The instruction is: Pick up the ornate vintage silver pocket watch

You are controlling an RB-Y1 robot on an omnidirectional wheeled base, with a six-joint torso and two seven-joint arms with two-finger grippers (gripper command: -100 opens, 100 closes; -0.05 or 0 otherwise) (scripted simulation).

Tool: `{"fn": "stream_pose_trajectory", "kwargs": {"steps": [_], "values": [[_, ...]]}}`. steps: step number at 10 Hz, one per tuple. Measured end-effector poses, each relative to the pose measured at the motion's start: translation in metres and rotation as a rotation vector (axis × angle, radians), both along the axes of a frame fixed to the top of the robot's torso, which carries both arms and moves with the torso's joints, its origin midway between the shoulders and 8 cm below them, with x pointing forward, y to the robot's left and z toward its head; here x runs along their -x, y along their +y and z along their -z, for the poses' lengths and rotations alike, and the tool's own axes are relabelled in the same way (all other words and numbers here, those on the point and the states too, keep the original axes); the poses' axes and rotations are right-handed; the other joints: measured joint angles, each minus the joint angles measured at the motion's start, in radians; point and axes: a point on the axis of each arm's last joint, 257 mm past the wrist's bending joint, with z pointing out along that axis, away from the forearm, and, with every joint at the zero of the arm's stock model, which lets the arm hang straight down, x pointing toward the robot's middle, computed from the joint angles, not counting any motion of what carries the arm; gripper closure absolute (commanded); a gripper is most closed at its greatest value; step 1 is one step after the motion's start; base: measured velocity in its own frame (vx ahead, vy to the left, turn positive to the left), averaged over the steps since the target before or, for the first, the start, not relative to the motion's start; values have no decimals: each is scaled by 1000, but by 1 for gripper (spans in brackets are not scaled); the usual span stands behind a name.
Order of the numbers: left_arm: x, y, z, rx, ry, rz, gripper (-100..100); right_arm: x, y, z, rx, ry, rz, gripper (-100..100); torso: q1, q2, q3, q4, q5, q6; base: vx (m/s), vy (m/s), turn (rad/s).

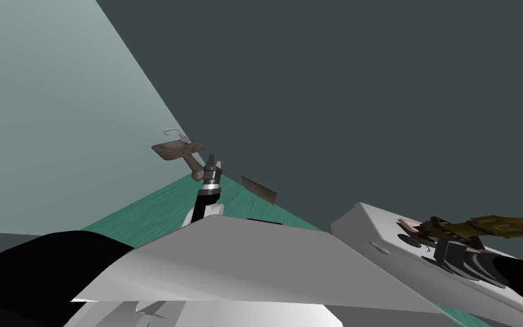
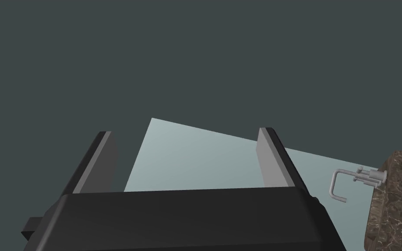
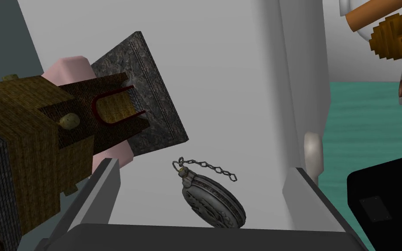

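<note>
Right wrist view: the right gripper (image 3: 203, 167), fingers apart, straddles the pocket watch (image 3: 213, 202) lying near the white bench's (image 3: 239, 87) edge. Closing may slip off its thin case, snag the chain (image 3: 209, 166), or nudge the brown woven block (image 3: 25, 144). The left gripper (image 2: 186, 133) hangs apart too.

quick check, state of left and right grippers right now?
Left gripper: jaws open, empty.
Right gripper: jaws open, pocket watch lies between them, not gripped.
</note>
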Motion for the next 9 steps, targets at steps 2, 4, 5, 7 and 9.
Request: {"fn": "stream_pose_trajectory", "kwargs": {"steps": [2,4,5,7,9], "values": [[0,0,0,0,0,0,0,22,-9,0,10,49,16,-100,0,0,0,0,0,0,-5,37,249],[0,0,0,0,0,0,0,44,-17,-2,24,115,21,-100,0,0,0,0,0,1,-6,27,119],[0,0,0,0,0,0,0,58,-21,-4,26,144,31,-100,0,0,0,0,0,1,-3,16,70],[0,0,0,0,0,0,0,67,-22,-1,32,173,28,-100,-1,0,0,0,0,2,-1,11,73],[0,0,0,0,0,0,0,83,-25,-2,34,219,42,-100,0,0,0,0,0,1,-2,26,130]]}}
